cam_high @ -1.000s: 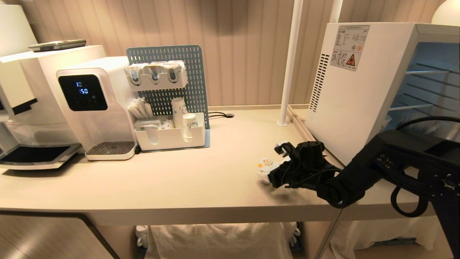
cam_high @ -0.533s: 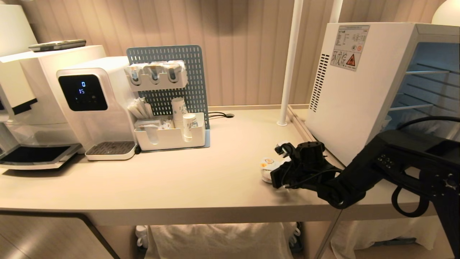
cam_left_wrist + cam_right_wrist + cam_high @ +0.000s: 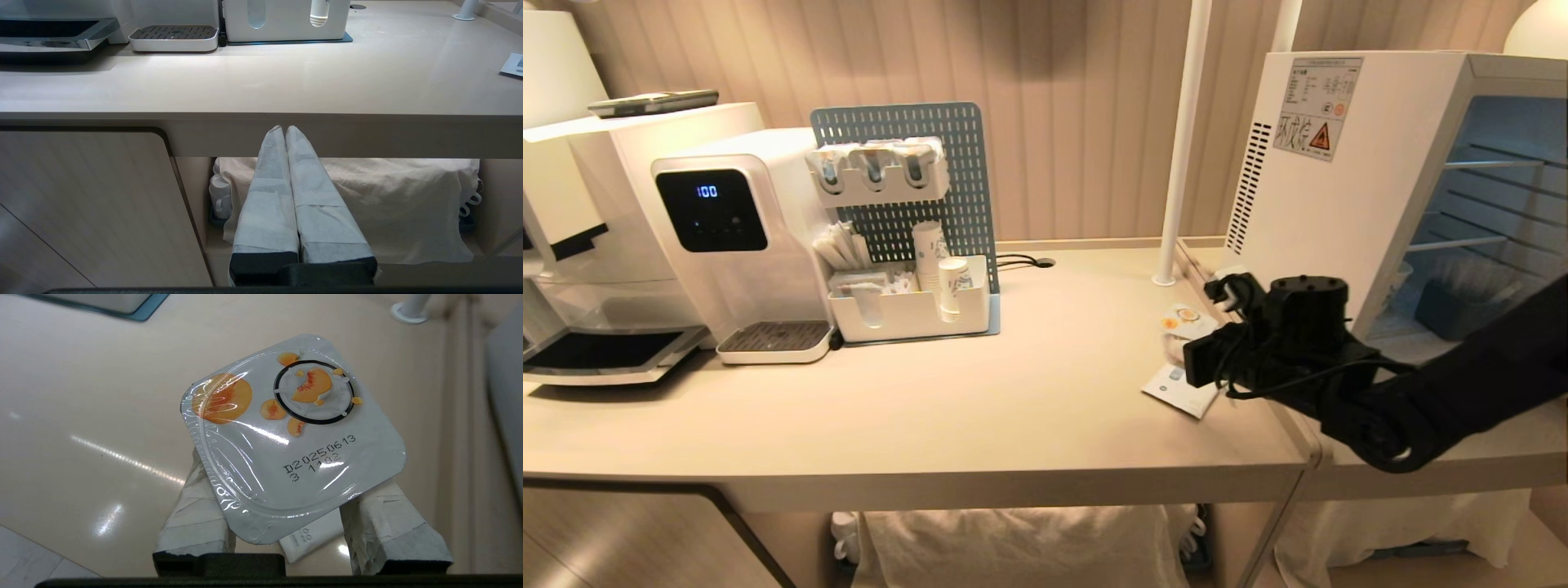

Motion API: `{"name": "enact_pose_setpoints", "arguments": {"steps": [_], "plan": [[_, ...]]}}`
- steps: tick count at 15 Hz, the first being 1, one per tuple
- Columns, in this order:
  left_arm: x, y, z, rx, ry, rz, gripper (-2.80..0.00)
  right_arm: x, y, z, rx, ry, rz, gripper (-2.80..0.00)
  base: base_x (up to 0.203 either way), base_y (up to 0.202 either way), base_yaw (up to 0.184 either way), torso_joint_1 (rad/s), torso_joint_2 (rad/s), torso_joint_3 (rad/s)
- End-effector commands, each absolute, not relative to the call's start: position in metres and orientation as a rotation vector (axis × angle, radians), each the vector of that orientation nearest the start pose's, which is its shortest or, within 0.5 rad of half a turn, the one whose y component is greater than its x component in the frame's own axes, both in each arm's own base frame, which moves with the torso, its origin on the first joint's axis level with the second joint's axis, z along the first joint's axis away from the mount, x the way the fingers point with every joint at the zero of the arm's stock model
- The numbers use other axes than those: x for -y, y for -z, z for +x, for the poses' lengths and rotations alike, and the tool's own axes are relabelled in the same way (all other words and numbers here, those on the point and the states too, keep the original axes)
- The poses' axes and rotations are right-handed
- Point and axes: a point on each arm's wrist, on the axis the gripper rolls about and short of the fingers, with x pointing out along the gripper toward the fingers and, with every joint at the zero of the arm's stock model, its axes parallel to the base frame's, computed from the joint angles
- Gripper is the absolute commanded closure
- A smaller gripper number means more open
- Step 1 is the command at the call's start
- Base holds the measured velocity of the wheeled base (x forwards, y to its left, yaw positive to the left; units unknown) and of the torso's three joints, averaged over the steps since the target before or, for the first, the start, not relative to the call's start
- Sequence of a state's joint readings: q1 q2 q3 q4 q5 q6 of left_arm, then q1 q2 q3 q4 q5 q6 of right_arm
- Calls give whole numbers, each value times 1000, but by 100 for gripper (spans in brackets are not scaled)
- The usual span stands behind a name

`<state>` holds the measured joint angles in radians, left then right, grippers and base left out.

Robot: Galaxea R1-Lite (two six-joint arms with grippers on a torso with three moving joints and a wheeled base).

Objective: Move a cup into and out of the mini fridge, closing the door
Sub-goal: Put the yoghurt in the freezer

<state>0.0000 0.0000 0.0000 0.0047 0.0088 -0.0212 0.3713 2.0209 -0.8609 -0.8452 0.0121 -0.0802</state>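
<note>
— Where was the small white foil-lidded yogurt cup (image 3: 294, 437)?
— Clamped in the right gripper (image 3: 1205, 363), above the beige surface's (image 3: 980, 408) right edge.
— Anything nearby?
— A white card (image 3: 1180, 390) beneath; the white boxy mini fridge (image 3: 1331, 196) just beside, interior showing.

The right gripper (image 3: 1188, 347) holds the cup (image 3: 1181, 320) above the table (image 3: 931, 408), just left of the mini fridge (image 3: 1331, 196); a small card (image 3: 1180, 390) lies below it; 2 paper cups (image 3: 939, 265) stand in the organizer (image 3: 907, 314).
</note>
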Motion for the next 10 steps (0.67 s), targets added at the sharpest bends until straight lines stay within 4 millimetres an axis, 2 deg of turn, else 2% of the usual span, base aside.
{"name": "enact_pose_setpoints", "arguments": {"steps": [1, 3, 6, 8, 10], "plan": [[0, -75, -23, -8, -9, -23, 0, -106, -185, 292, -110, -289, -110, 0, 0, 0, 0, 0, 0, 0], [0, -75, -23, -8, -9, -21, 0, -83, -220, 251, -45, -97, -104, 0, 0, 0, 0, 0, 0, 0], [0, -75, -23, -8, -9, -23, 0, -47, -257, 182, 32, 255, -86, 0, 0, 0, 0, 0, 0, 0], [0, -75, -23, -8, -9, -23, 0, -22, -269, 131, 62, 434, -72, 0, 0, 0, 0, 0, 0, 0], [0, -75, -23, -8, -9, -23, 0, 1, -265, 88, 61, 625, -69, 0, 0, 0, 0, 0, 0, 0]]}}
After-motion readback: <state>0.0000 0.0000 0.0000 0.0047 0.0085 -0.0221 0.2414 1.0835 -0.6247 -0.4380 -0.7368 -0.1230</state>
